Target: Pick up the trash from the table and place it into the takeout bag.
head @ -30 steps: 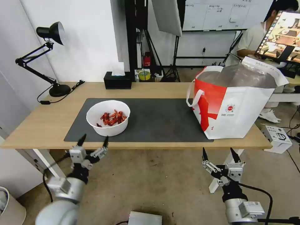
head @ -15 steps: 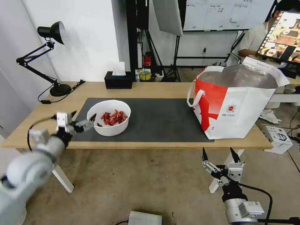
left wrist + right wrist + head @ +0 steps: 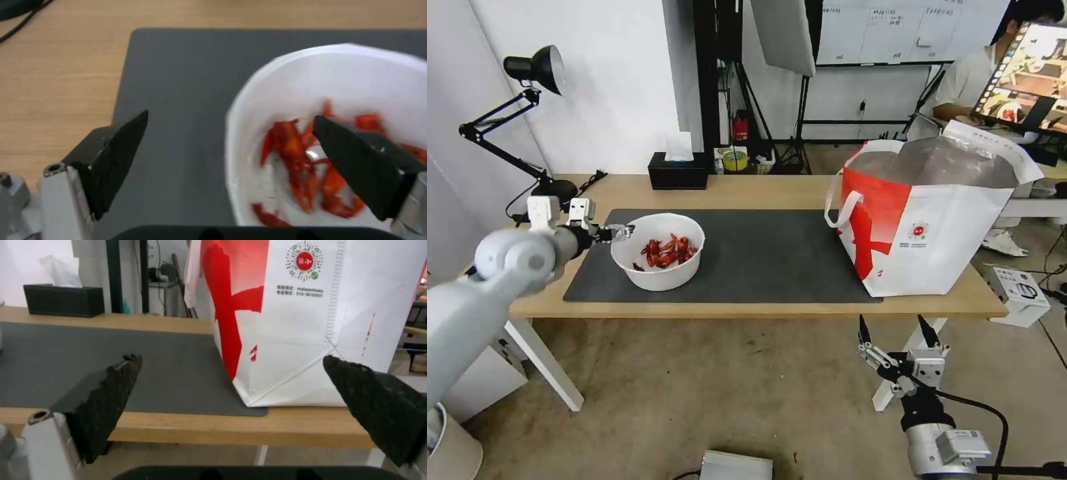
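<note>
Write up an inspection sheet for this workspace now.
Surface: table, dark grey mat.
Job's things: bowl of red crayfish shells on mat; takeout bag upright at table's right end, top open.
Clutter: tissue box, desk lamp.
Grippers: left gripper open, straddling the bowl's rim; right gripper open, in front of the table edge, above table height.
Cables: lamp cord on tabletop.
Surroundings: light stands, whiteboard, monitor.
</note>
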`<state>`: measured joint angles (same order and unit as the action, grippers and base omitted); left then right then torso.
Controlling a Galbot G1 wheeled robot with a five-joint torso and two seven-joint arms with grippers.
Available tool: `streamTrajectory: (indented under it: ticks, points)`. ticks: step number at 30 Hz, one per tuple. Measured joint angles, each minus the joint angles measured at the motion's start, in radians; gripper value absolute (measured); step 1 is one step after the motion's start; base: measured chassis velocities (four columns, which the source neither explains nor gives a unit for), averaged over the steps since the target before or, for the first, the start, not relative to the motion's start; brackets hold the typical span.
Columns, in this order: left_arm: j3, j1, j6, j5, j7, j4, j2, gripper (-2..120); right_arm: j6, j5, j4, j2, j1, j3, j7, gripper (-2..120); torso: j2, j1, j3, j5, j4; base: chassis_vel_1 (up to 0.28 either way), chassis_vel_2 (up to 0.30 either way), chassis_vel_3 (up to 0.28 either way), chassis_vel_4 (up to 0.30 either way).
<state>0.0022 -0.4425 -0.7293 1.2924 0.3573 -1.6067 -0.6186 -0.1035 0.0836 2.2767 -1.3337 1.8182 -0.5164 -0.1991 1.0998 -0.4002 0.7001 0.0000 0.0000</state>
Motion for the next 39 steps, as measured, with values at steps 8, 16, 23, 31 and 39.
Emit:
streamTrajectory:
  ticks: [8, 16, 23, 31, 39]
  points:
    - [0.053, 0.050, -0.018, -0.001, 0.015, 0.063, -0.033, 100, 0.000, 0.000, 0.000, 0.000, 0.000, 0.000, 0.000, 100, 0.000, 0.000, 0.000, 0.0000, -0.0001, 0.000, 0.000, 0.000, 0.000]
    - [0.037, -0.018, -0.014, -0.011, 0.007, 0.059, -0.053, 100, 0.000, 0.000, 0.000, 0.000, 0.000, 0.000, 0.000, 100, 0.000, 0.000, 0.000, -0.0001, 0.0001, 0.000, 0.000, 0.000, 0.000]
    - [0.015, -0.041, -0.009, -0.034, -0.008, 0.057, -0.065, 100, 0.000, 0.000, 0.000, 0.000, 0.000, 0.000, 0.000, 100, 0.000, 0.000, 0.000, 0.0002, 0.0000, 0.000, 0.000, 0.000, 0.000]
    - [-0.006, -0.064, -0.008, -0.036, -0.020, 0.043, -0.065, 82, 0.000, 0.000, 0.000, 0.000, 0.000, 0.000, 0.000, 100, 0.000, 0.000, 0.000, 0.0000, 0.0000, 0.000, 0.000, 0.000, 0.000]
    - [-0.029, -0.088, -0.008, -0.034, -0.021, 0.011, -0.062, 52, 0.000, 0.000, 0.000, 0.000, 0.000, 0.000, 0.000, 100, 0.000, 0.000, 0.000, -0.0001, 0.0000, 0.000, 0.000, 0.000, 0.000]
